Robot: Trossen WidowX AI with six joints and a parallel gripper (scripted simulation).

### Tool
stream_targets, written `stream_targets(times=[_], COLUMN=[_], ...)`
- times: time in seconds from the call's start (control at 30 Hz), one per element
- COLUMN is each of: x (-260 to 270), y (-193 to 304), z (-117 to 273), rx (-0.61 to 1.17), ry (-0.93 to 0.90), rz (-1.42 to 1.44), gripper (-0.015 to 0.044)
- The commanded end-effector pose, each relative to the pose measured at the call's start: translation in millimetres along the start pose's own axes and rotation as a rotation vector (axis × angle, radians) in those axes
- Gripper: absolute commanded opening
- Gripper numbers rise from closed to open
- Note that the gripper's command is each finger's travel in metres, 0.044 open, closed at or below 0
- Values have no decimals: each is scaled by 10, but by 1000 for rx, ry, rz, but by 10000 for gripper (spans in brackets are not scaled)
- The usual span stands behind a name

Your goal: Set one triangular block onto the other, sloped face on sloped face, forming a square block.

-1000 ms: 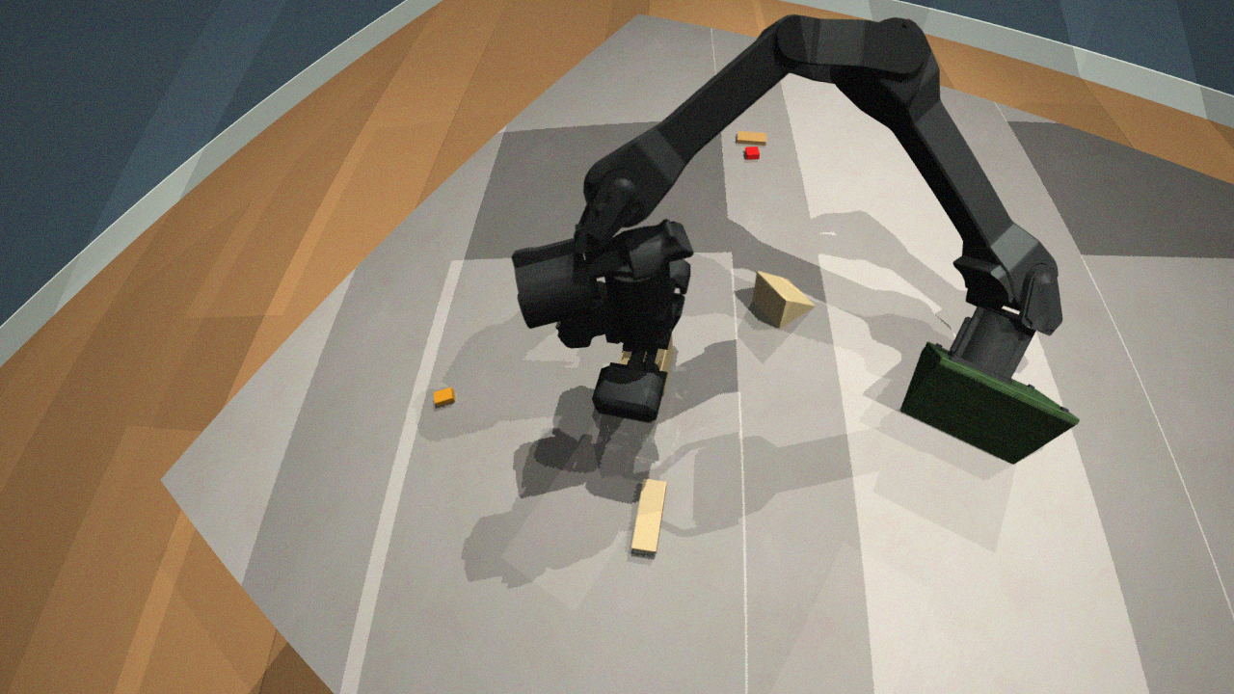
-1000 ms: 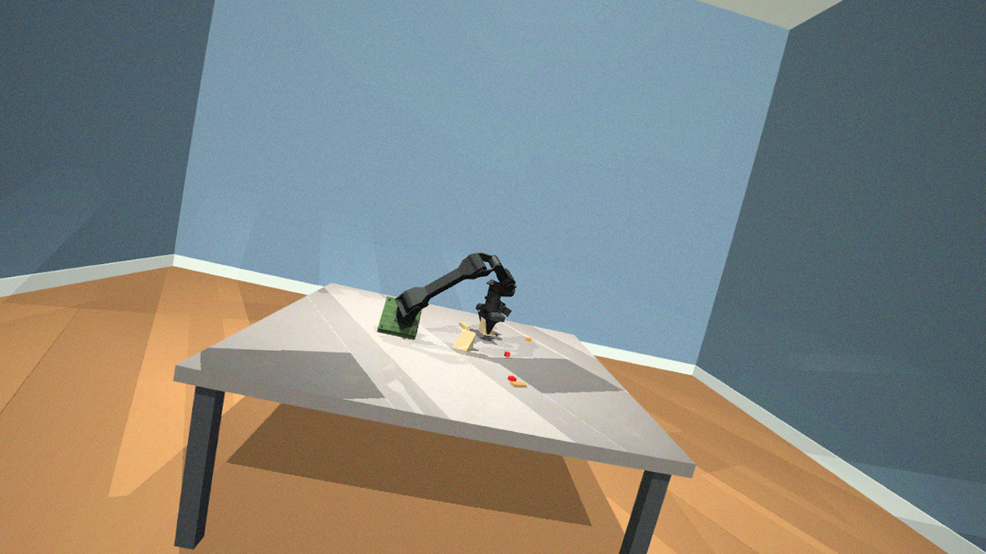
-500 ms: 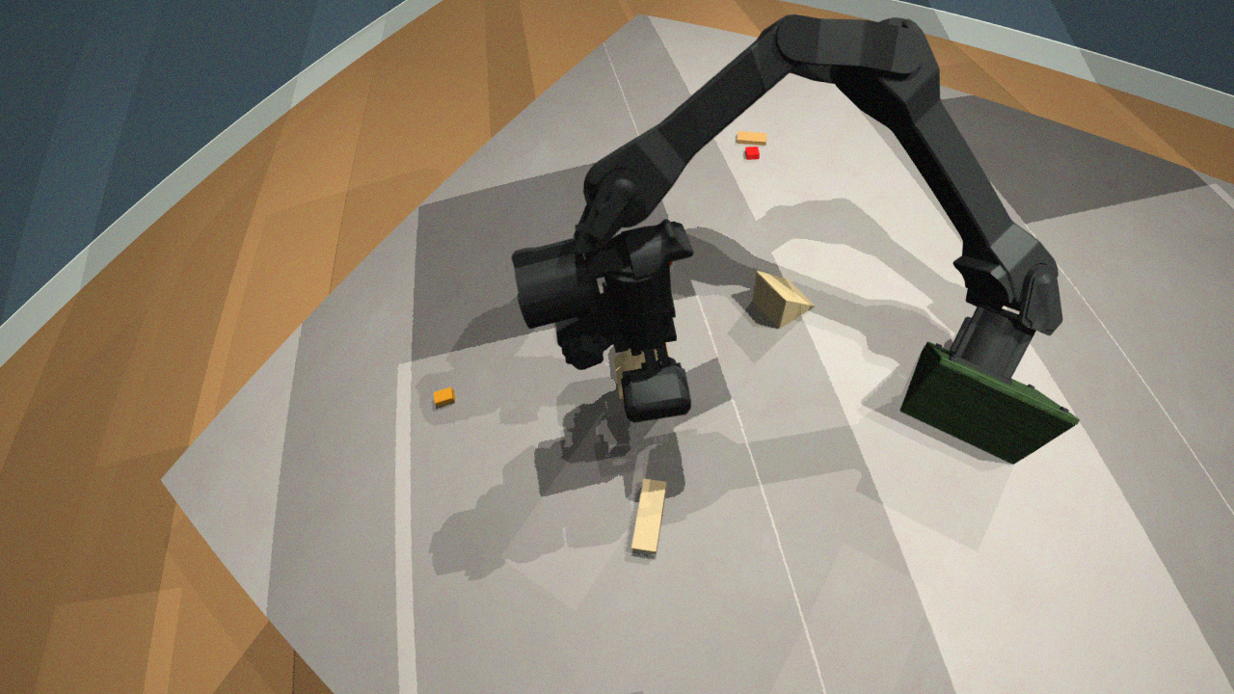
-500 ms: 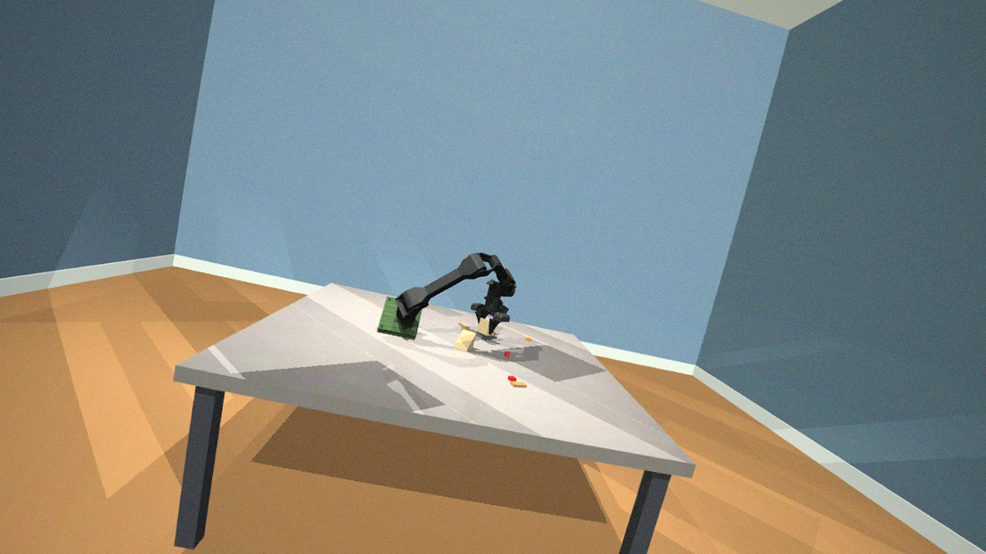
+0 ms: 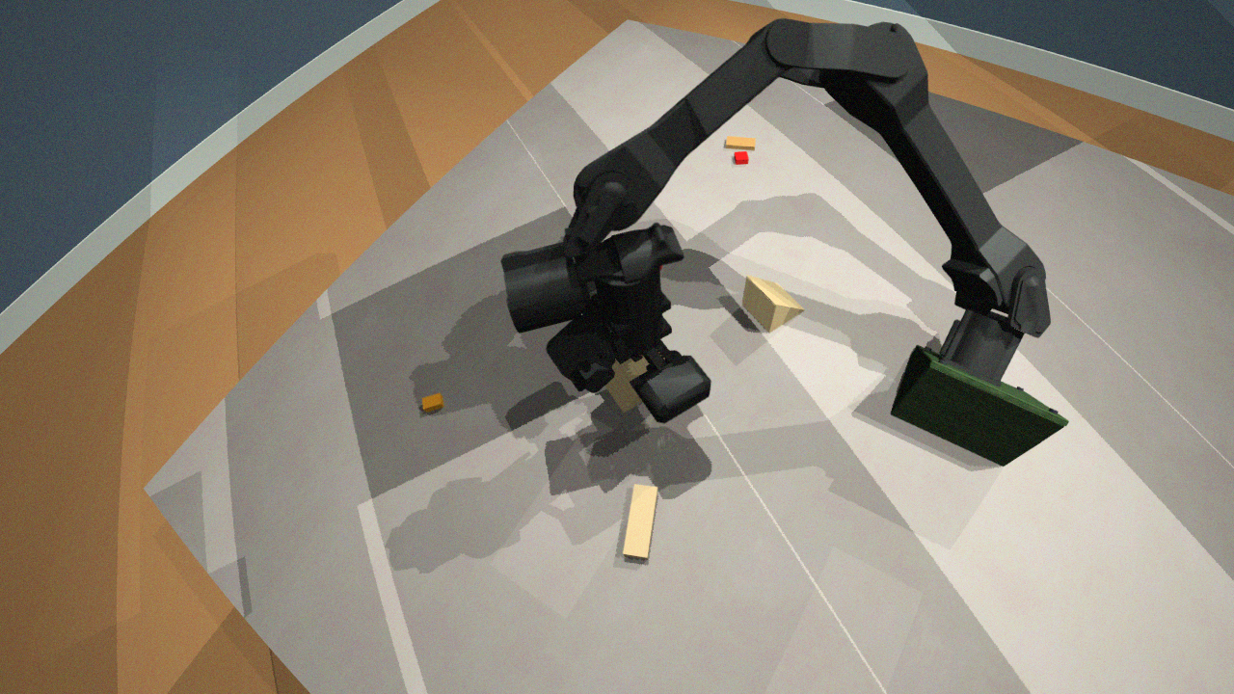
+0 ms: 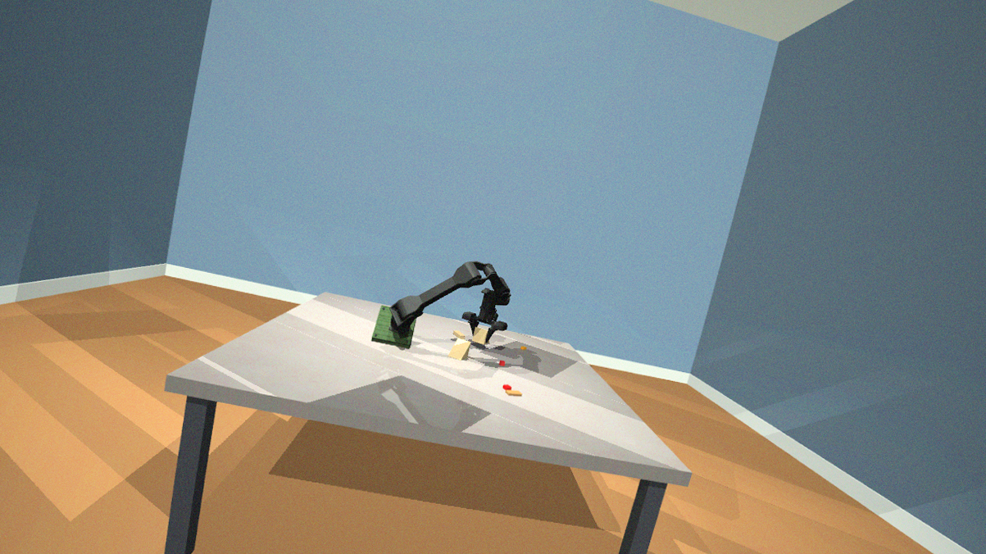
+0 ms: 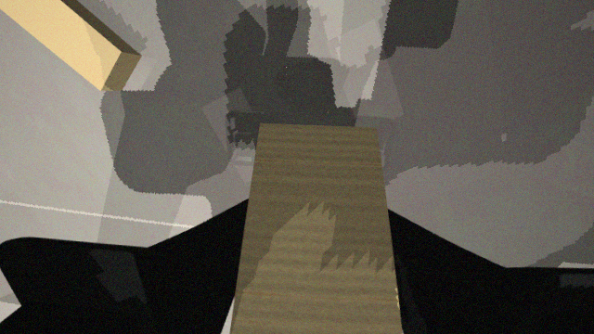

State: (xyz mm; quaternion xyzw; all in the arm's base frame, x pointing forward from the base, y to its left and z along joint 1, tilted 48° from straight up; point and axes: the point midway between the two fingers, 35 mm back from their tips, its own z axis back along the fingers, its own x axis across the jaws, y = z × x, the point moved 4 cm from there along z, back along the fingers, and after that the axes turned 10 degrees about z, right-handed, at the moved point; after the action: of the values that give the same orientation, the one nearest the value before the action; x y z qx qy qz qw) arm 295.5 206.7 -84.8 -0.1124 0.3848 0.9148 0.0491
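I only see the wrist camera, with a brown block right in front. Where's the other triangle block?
Observer: The other triangular block sits on the table, between your end effector and the green base.
Operator: Is mine off the table?
Observer: Yes, the held triangular block hangs above it.
Operator: Anything small nearby?
Observer: A small orange block lies beyond your end effector, away from the base.
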Motion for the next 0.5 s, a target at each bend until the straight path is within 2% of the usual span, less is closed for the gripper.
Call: stream_targets(times=[0.0,0.47], x=[0,1], y=[-1,-1], z=[1,1], rx=[-2,-2], ry=[1,1], rz=[93,476], gripper=[0,0])
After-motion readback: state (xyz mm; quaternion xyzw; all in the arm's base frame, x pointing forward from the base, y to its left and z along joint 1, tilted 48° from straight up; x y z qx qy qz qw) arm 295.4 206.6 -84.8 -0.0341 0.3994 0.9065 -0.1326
